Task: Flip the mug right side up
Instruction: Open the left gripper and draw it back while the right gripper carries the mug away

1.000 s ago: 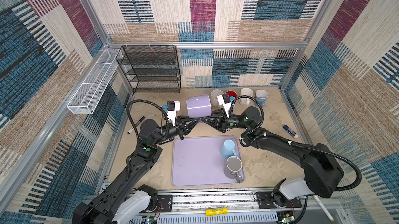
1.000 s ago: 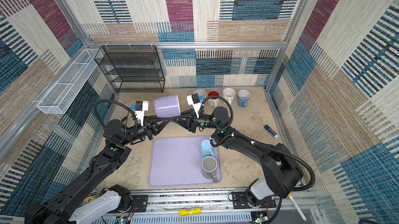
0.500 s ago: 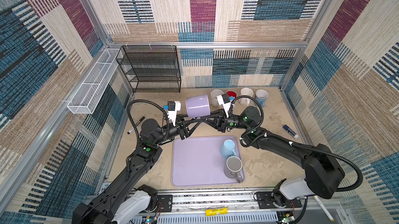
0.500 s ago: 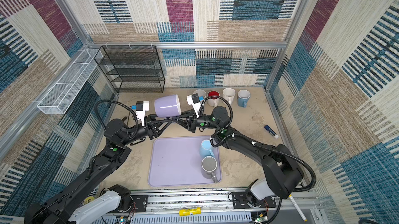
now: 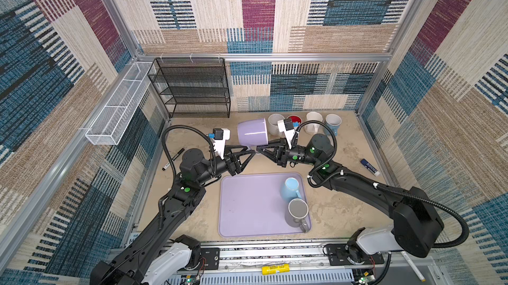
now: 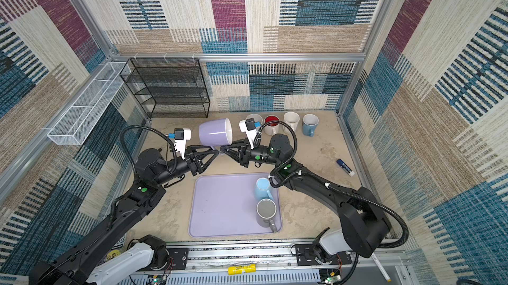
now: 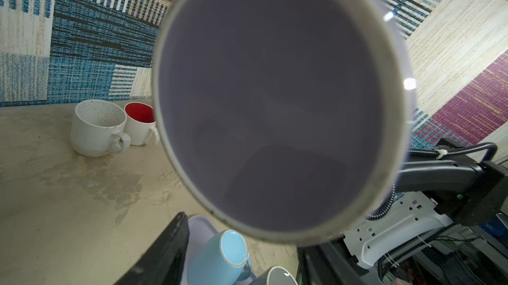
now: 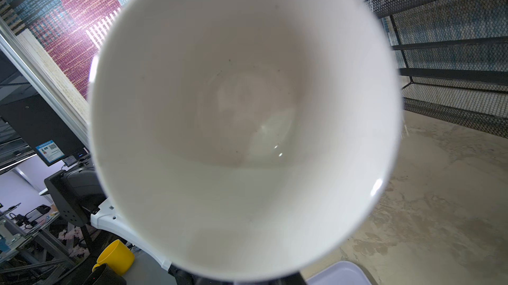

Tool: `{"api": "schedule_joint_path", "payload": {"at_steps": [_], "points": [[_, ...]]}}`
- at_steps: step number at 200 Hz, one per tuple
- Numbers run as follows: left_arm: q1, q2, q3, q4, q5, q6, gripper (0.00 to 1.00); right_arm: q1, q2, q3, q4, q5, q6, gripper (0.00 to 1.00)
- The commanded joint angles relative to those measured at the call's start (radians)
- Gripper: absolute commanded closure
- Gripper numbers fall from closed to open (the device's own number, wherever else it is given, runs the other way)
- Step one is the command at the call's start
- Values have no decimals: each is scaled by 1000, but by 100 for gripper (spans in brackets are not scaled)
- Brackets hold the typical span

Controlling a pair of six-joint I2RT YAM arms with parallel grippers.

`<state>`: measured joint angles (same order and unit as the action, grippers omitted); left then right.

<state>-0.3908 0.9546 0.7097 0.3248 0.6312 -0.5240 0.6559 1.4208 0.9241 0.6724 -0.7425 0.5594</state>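
Observation:
A lavender mug [image 5: 253, 132] with a white inside hangs tipped on its side above the table, behind the tray, in both top views [image 6: 215, 132]. Its mouth faces the right arm. My right gripper [image 5: 259, 150] is shut on the mug's handle under the body. The left gripper [image 5: 248, 154] stands open just below the mug, its fingers [image 7: 165, 250] apart and off it. The left wrist view is filled by the mug's base [image 7: 275, 99], and the right wrist view by its white inside [image 8: 247, 91]. The right gripper's jaws are hidden in its own wrist view.
A lavender tray [image 5: 247, 215] lies at the front with a light blue mug [image 5: 290, 188] and a grey mug [image 5: 298, 210] on it. Several mugs [image 5: 313, 120] line the back wall. A black wire rack [image 5: 192, 88], a marker [image 5: 173, 158] and a blue stick [image 5: 369, 165] are nearby.
The left gripper has opened and let go of the lavender mug. The right gripper keeps its hold, and the mug has stayed in the air.

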Motion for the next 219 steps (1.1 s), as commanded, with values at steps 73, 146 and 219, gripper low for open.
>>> {"api": "schedule_joint_path", "payload": {"at_steps": [73,146,219], "points": [[1,9,57,-248,-151,118,37,1,-5,60,-108,143,-85,100],[1,49,105,-404,-332,121,41,1,10,109,-223,247,-123,100],[1,95,150,-499,-425,113,42,1,49,198,-381,382,-173,100]]}}
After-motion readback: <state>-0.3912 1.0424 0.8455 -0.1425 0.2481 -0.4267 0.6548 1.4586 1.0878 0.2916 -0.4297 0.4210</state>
